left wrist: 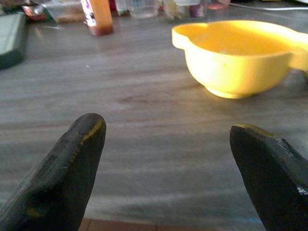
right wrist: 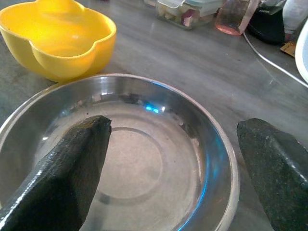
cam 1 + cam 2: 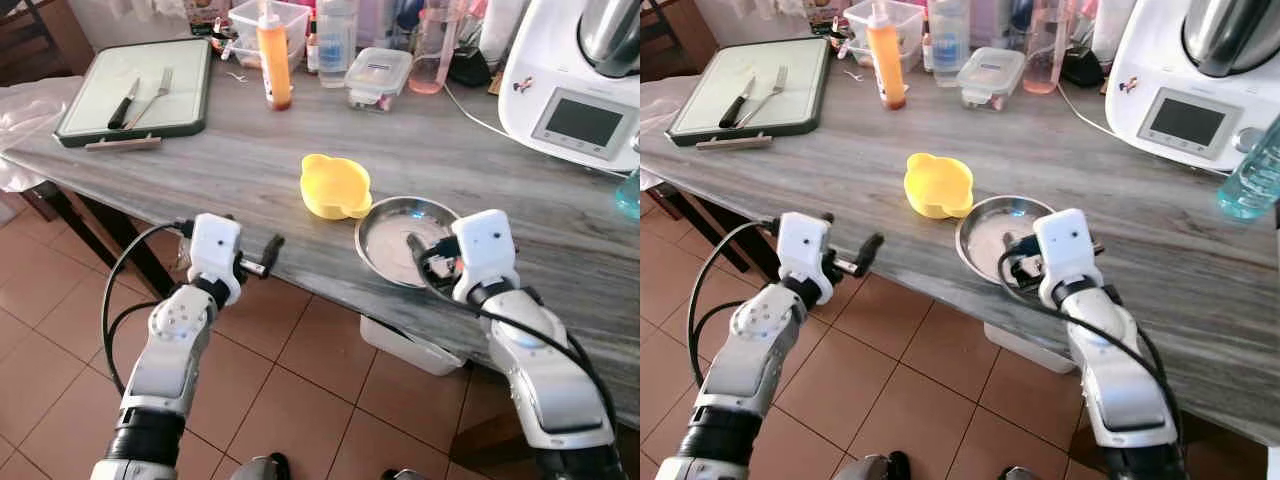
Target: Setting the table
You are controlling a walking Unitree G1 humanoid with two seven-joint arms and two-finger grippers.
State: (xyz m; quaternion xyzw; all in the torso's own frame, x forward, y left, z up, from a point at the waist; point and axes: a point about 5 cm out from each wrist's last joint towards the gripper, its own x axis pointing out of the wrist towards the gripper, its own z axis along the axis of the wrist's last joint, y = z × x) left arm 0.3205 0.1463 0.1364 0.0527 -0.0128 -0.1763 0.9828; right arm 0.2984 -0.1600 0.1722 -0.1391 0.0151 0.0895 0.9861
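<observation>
Both sets of jaws are spread apart and hold nothing. On the robot's right, the right gripper (image 3: 432, 250) reaches over the near rim of the steel bowl (image 3: 385, 235), with one black finger (image 2: 67, 173) above the bowl's shiny bottom and the other outside its right rim. The fingers do not touch the bottom. On the robot's left, the left gripper (image 3: 268, 255) sits at the near edge of the table (image 3: 250, 160), low by the edge, and points across the grey wood toward the yellow bowl (image 3: 335, 185). The yellow bowl stands a little way in front of those jaws, not between them. It has little handles on its rim and sits just beside the steel bowl, on the steel bowl's left and a bit farther back. Their rims are very close.

Farther back, near the middle of the table, an orange squeeze bottle (image 3: 273, 55) stands upright. Over on the far left lies a green tray (image 3: 190, 95) with a knife (image 3: 123, 103) and a fork (image 3: 155, 95) on it, side by side. Behind the bottle are clear plastic boxes (image 3: 378, 75) and a pink glass (image 3: 430, 55). At the far right stands a big white kitchen machine (image 3: 560, 85) with a screen
</observation>
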